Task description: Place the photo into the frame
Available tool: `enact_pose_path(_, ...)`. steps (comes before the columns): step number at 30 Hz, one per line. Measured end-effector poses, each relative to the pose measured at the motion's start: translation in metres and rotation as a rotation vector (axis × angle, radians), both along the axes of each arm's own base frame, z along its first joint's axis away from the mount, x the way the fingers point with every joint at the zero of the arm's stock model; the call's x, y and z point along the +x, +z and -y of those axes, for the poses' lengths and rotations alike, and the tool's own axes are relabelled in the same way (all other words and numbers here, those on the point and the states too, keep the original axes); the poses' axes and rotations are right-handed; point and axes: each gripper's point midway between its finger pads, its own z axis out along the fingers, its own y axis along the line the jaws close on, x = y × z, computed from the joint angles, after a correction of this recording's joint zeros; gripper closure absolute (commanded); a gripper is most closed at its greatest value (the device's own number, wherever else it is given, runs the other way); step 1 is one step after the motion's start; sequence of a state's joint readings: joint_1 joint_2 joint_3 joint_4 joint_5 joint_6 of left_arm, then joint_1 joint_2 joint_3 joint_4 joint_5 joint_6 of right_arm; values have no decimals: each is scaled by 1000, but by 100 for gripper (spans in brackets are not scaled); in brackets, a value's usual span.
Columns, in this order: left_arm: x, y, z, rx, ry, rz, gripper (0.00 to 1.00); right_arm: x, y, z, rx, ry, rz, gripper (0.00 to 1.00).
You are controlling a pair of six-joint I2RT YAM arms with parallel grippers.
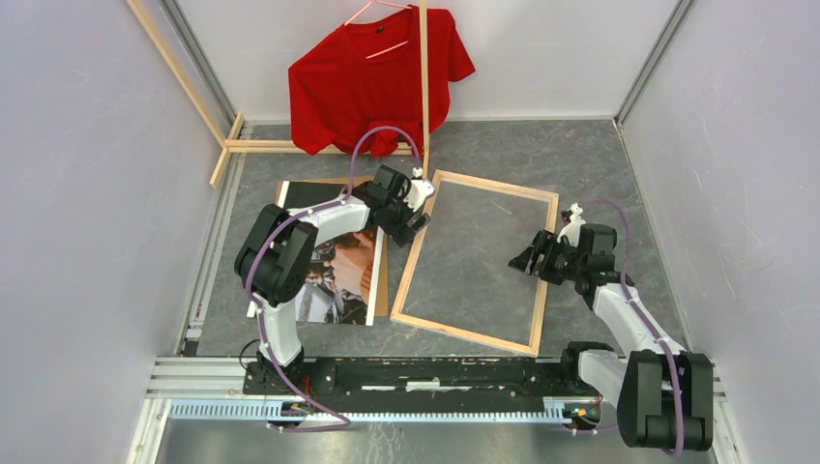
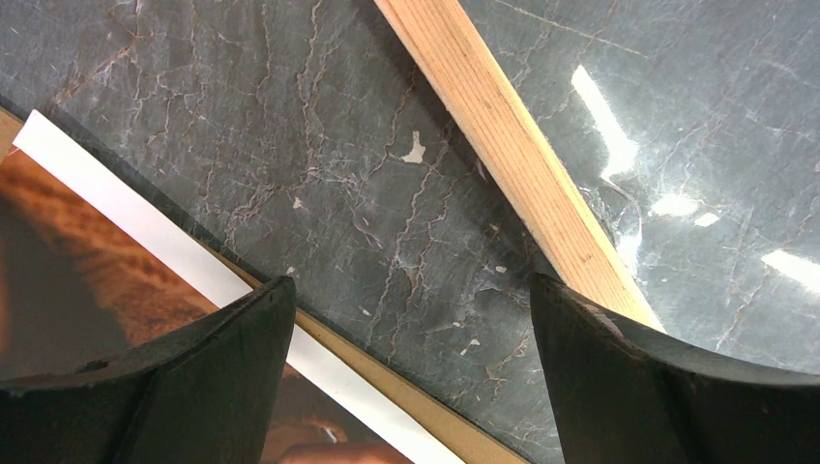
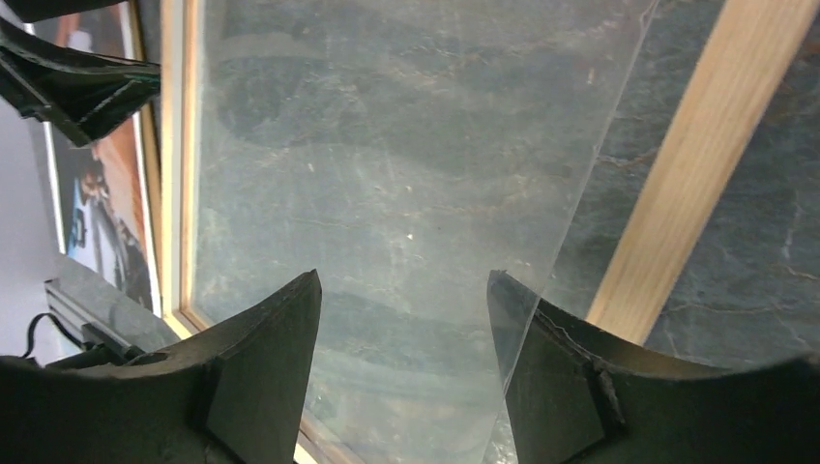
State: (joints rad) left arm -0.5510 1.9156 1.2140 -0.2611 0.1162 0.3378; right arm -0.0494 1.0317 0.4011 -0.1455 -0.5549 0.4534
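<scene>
Where the grey worktop (image 1: pixel 600 164) opens out, the frame (image 1: pixel 474 333) lies flat, bare wood up, slightly askew. Photo (image 1: pixel 338 280) face up just left of it. Left arm (image 1: pixel 290 251) stretched forward over photo; left fingers (image 2: pixel 193 387) spread wide, empty, above bare stone. Right arm (image 1: pixel 629 319) bent, reaching left over frame's right rail; right fingers (image 3: pixel 251 387) parted, gripping nothing.
</scene>
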Motion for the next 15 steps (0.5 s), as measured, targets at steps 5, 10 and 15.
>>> enact_pose_path(5,0,0,0,-1,0,2,4,-3,-9,8,-51,-20,-28,29)
enact_pose_path(10,0,0,0,-3,1,5,4,-5,-14,13,-77,-32,-48,30)
enact_pose_path(15,0,0,-1,-4,2,7,4,-4,-15,14,-85,-35,-50,34)
